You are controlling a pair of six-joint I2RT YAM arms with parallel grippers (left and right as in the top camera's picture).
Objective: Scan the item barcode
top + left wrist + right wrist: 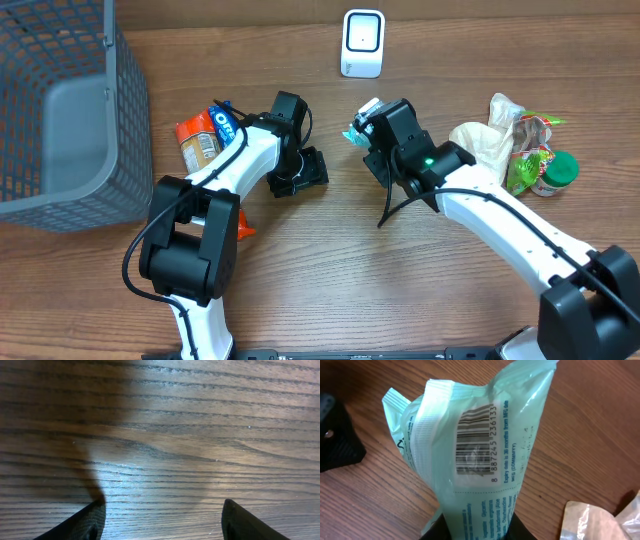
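Progress: pickup looks done, scan itself not yet confirmed.

Right gripper (pixel 475 530) is clamped on the lower end of a teal pack (pixel 470 460), w/ the pack standing up out of the fingers in the wrist view. Barcode (pixel 476 442) is fully exposed on the pack's side, a bit creased and glossy, digits readable. In the overhead view the pack sits at frame ctr-top, just at the tip of the right gripper (pixel 368 128), off the table (pixel 200 435) as far as I can tell.

White scanner (pixel 362 42) stands at top ctr, above the pack in frame, near but apart. Can't tell whether the barcode faces its window; no beep or light cue visible.

Left gripper (pixel 300 172) is spread wide, nothing btwn the fingers, only bare wood under it; it sits left of ctr, idle.

Left to do, my read: turn/raise the pack so the code meets the scanner window, hold steady, then set the pack down, maybe in the wire basket (pixel 60 110) at upper left.
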